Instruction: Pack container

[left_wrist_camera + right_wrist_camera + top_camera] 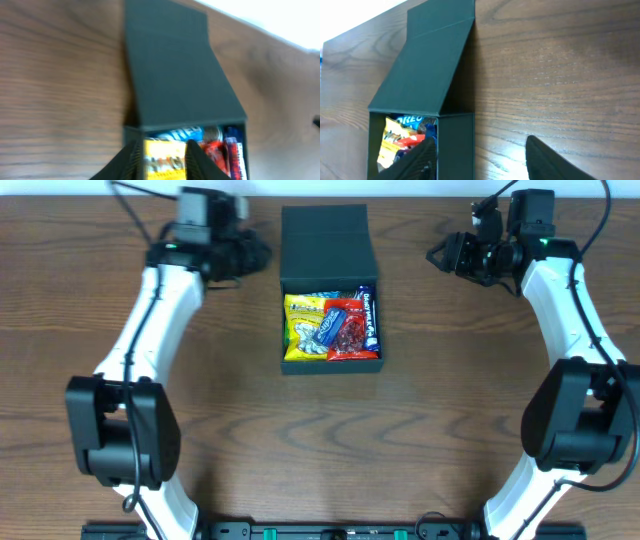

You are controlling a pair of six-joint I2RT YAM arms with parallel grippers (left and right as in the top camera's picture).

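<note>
The dark teal container (331, 365) stands open at the table's middle back, its flap lid (325, 242) laid back. Inside lie a yellow packet (299, 326), a blue Oreo packet (330, 322), a red packet (352, 335) and a blue bar (372, 320). My left gripper (260, 255) hovers left of the lid, open and empty. My right gripper (437, 255) hovers right of the lid, open wide and empty. The left wrist view shows the lid (175, 65) and the yellow packet (162, 157) beyond its fingers (164, 152). The right wrist view shows the container's side wall (455, 145) between its fingers (480, 152).
The wooden table (440, 420) runs around the box. The two arm bases stand at the front left (120, 430) and front right (580, 420). The table's back edge lies just behind the lid.
</note>
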